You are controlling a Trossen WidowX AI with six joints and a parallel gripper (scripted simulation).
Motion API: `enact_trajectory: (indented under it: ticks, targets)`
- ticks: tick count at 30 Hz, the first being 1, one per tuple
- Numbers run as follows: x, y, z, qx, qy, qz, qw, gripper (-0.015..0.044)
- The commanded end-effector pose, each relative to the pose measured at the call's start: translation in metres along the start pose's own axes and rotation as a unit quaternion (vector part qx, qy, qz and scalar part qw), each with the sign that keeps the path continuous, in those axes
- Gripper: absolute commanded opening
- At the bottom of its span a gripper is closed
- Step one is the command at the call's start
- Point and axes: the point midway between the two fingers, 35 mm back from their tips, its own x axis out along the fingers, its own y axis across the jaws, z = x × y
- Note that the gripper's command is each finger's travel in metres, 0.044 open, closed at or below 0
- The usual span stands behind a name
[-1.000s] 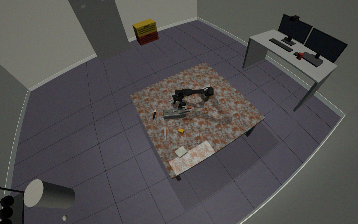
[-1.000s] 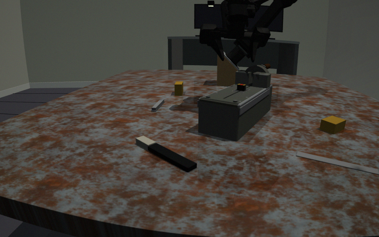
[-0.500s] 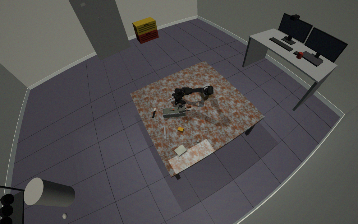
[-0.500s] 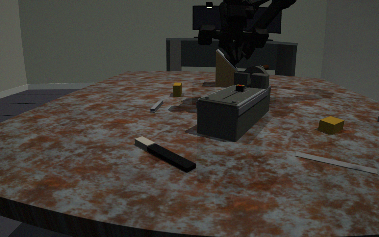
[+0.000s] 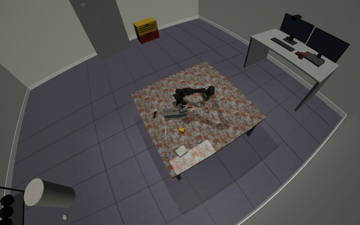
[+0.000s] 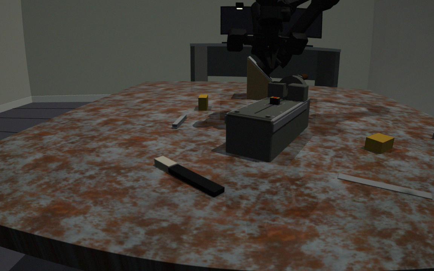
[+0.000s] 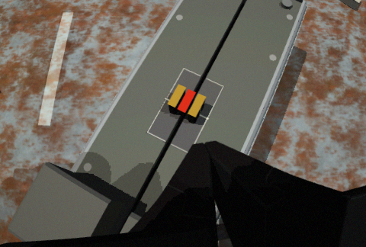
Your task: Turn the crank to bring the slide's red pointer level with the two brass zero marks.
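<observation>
The grey machine (image 5: 174,115) (image 6: 249,136) (image 7: 152,98) stands on the table. Its red pointer (image 6: 274,97) (image 7: 187,101) sits between two brass marks (image 7: 177,95) (image 7: 197,105) and looks level with them in the wrist view; a tiny offset cannot be ruled out. The brown crank handle (image 5: 189,107) (image 6: 303,76) sticks out by the grey disc (image 6: 292,80) at the machine's far end, outside the wrist view. My gripper (image 6: 268,74) (image 7: 204,154) is shut and empty, its tips above the machine near the grey end blocks (image 6: 297,92), apart from the handle.
A wedge-shaped stand (image 6: 256,82) is behind the machine. Yellow blocks (image 5: 181,129) (image 6: 379,142) (image 6: 203,102), a black-and-cream stick (image 5: 154,113) (image 6: 194,180), a pale strip (image 5: 165,132) (image 6: 384,186) and a grey bar (image 6: 179,121) lie around it.
</observation>
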Motion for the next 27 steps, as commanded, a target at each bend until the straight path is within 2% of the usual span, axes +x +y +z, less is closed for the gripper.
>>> enact_trajectory:
  ticks: [1, 17, 18, 27]
  targets:
    - [-0.0001, -0.0001, 0.0000, 0.000, 0.000, 0.000, 1.000, 0.0026]
    - [-0.0001, -0.0001, 0.0000, 0.000, 0.000, 0.000, 1.000, 0.0440]
    - [-0.0001, -0.0001, 0.0000, 0.000, 0.000, 0.000, 1.000, 0.0440]
    - [-0.0001, -0.0001, 0.0000, 0.000, 0.000, 0.000, 1.000, 0.0204]
